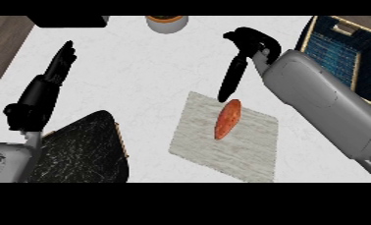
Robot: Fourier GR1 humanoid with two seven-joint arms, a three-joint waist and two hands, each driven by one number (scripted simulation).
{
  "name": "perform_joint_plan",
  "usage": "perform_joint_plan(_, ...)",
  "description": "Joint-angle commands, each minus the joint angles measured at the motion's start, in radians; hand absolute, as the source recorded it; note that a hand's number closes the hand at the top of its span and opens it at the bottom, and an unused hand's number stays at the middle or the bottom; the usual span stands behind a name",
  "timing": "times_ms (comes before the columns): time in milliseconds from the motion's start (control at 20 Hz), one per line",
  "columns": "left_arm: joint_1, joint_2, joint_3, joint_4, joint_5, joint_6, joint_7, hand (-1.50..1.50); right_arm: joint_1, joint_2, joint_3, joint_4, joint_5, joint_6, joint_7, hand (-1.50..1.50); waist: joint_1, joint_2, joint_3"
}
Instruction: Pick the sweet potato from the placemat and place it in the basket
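Note:
An orange sweet potato (pixel 227 119) lies lengthwise on a pale grey placemat (pixel 250 145) at the centre right of the white counter. My right hand (pixel 250 47) hangs just above and behind it, open, with straight fingers (pixel 230 82) pointing down toward the potato's far end; whether they touch it I cannot tell. The basket (pixel 334 51), with a tan rim and dark blue lining, sits at the right edge behind my right forearm. At the far left my left hand (pixel 52 74) rests open, fingers up.
A dark speckled board with a wooden edge (pixel 83 148) lies at the lower left. A round pot with an orange top (pixel 167 22) stands at the back centre. A black object (pixel 69 20) sits at the back left corner.

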Motion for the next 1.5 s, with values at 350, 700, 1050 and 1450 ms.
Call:
perform_joint_plan(350, -0.001, -0.028, 0.005, -0.043, -0.048, -0.005, 0.048, 0.00, 0.137, 0.047, 0.044, 0.074, 0.062, 0.068, 0.026, -1.50, 0.007, 0.003, 0.001)
perform_joint_plan(700, 0.017, -0.035, 0.059, 0.000, -0.043, -0.058, -0.008, 0.00, 0.226, 0.040, 0.030, -0.014, 0.136, 0.056, 0.050, -1.50, 0.003, 0.003, 0.000)
perform_joint_plan(1050, -0.028, -0.071, 0.057, -0.071, -0.085, -0.059, 0.101, 0.00, 0.315, 0.123, 0.022, -0.043, 0.286, -0.011, 0.012, -1.50, 0.004, 0.002, 0.001)
perform_joint_plan(1450, 0.010, -0.097, 0.115, -0.065, -0.099, -0.096, 0.074, 0.00, 0.378, 0.162, -0.048, -0.039, 0.393, 0.036, 0.002, -1.50, 0.005, 0.003, 0.001)
